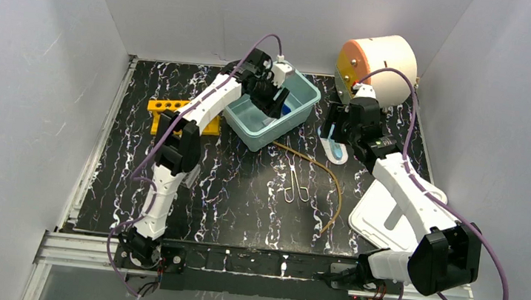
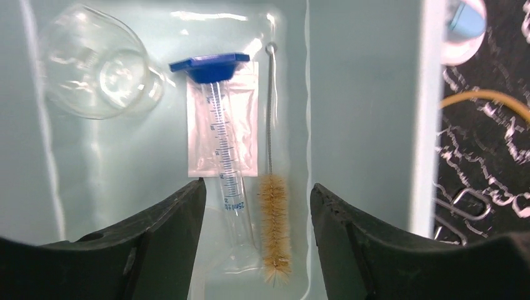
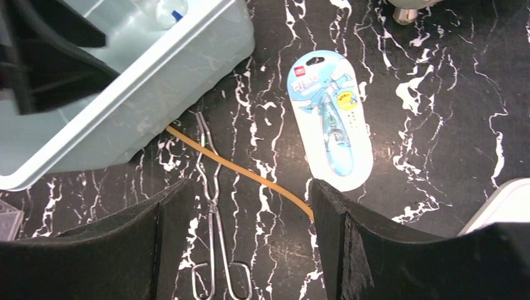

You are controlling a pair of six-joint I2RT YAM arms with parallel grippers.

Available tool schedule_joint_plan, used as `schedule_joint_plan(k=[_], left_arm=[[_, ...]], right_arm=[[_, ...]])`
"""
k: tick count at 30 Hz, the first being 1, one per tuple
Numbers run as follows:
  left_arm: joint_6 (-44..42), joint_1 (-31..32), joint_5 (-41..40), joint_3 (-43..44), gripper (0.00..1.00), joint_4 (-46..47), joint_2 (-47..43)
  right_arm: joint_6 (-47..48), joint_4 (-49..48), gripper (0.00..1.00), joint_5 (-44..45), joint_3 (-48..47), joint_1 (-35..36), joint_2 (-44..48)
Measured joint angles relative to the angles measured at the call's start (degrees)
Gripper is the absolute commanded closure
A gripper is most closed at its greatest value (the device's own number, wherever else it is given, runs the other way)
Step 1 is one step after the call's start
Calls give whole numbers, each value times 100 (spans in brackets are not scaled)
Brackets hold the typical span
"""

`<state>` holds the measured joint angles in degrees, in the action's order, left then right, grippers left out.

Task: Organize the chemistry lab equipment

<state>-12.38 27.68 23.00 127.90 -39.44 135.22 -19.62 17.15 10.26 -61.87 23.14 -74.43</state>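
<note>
My left gripper (image 2: 257, 187) hangs open inside the pale blue bin (image 1: 305, 98). On the bin floor below it lie a thin brush (image 2: 275, 228), a clear blue-capped tube (image 2: 222, 144) on a white packet, and a small glass flask (image 2: 100, 69); neither finger touches them. My right gripper (image 3: 250, 182) stands open above the black table. Under it are wire tongs (image 3: 212, 206) and the amber rubber tubing (image 3: 256, 177), with the white card (image 3: 331, 119) just beyond. The yellow tube rack (image 1: 177, 109) sits left of the bin.
A white and orange cylinder (image 1: 377, 63) stands at the back right. A white tray (image 1: 388, 216) lies at the near right under the right arm. The tubing (image 1: 333, 183) curves from the bin toward the front. White walls close in the table.
</note>
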Motion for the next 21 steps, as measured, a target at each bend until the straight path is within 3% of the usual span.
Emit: schedule_joint_plan(k=[3, 6, 13, 21], left_arm=[[131, -15, -186, -92, 23, 177, -330], [374, -33, -553, -413, 17, 479, -931], [1360, -225, -1202, -955, 13, 1014, -2326], [2800, -345, -1443, -2898, 12, 1508, -4019]], right_arm=[[35, 20, 23, -11, 94, -96, 4], [35, 175, 23, -15, 192, -136, 4], [-13, 647, 24, -273, 278, -138, -101], [-420, 1349, 36, -291, 319, -138, -769]])
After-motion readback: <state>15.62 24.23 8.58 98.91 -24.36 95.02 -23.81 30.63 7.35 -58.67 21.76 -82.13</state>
